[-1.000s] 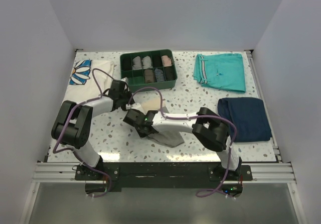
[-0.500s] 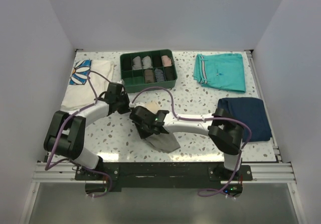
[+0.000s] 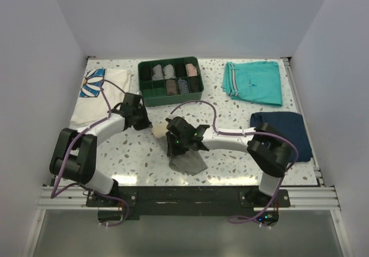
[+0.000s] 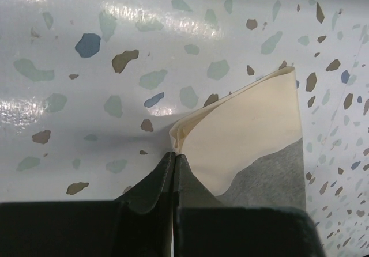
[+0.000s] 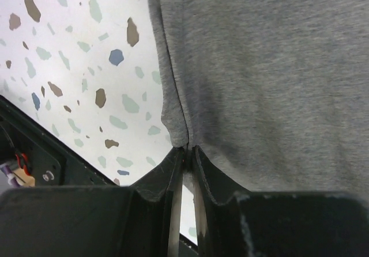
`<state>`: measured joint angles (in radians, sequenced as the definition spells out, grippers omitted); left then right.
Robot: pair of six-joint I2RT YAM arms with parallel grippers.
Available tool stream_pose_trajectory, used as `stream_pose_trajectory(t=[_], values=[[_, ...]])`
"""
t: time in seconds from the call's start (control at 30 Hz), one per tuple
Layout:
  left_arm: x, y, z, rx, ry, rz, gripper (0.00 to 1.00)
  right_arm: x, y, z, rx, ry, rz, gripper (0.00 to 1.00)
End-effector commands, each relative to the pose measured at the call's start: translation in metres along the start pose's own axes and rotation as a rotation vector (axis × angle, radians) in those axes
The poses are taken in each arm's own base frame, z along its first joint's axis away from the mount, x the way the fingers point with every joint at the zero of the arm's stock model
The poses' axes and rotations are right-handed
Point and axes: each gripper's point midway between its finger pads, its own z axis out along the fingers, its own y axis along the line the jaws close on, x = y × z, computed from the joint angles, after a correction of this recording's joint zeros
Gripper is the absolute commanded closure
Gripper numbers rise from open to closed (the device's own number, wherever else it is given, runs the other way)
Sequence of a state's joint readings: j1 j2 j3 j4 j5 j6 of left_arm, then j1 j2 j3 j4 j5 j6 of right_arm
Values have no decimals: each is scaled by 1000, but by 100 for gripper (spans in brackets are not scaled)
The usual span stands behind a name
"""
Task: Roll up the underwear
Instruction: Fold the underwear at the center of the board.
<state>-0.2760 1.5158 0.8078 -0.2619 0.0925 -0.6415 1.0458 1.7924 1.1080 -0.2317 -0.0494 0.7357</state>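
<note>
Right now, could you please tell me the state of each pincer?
Left pincer: closed, pinching the cream edge of the underwear.
Right pincer: closed, pinching the underwear's grey edge.

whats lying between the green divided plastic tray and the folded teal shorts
Nothing: in the top external view, only bare speckled tabletop shows between the green divided plastic tray and the folded teal shorts.
</note>
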Motion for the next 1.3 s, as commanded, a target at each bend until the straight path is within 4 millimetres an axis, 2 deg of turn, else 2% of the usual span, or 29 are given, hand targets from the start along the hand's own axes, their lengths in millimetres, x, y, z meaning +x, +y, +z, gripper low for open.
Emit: stream_pose_trajectory(t=[0.0,0.17,0.43,0.63,0.93,1.27], values=[[-29,-25,-6,70,-53,25,100,-19,18,-14,-122,-58,68,85],[-41,-39,-8,101,-59,34,100,-22,15,-19,-153,-72,89,85],[-38,-68,2,152,-24,74,100,-28,16,-26,-170,-99,90,85],[-37,-80,11,143,-6,91,100,-32,2,-32,-123,-134,116,85],[-43,-90,20,141,0,95,100,-35,-36,-37,-44,-168,183,85],[-45,-105,35,159,14,104,100,-39,-56,-43,13,-190,199,84]])
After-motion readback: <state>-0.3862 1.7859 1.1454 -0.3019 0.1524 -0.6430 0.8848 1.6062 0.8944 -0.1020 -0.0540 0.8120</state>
